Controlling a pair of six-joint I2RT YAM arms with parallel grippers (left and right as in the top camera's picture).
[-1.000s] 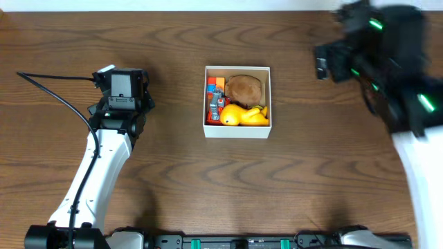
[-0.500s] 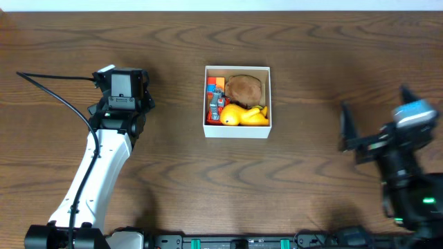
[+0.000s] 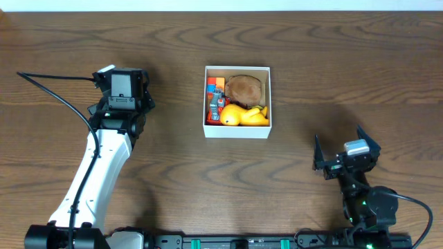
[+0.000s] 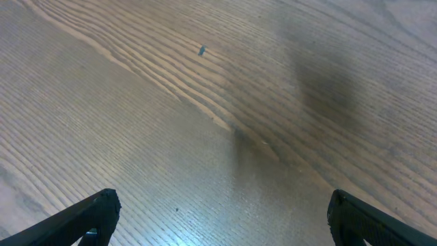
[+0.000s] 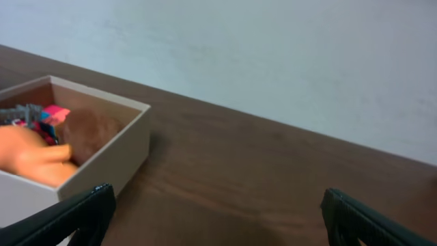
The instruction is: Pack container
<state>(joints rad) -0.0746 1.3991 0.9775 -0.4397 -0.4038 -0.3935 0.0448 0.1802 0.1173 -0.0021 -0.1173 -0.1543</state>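
Container, mid-table, far-left of my right gripper: probably light, stiff cardboard with crushable walls, so I would grip opposite walls at the rim. Inside lie a yellow duck and a brown toy. My left gripper and the right are both apart, empty. No legible writing.

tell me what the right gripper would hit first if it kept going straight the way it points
Probably nothing close: ahead of the right gripper lies open table, then the pale wall. The container sits left of that line, though depth is hard to judge.
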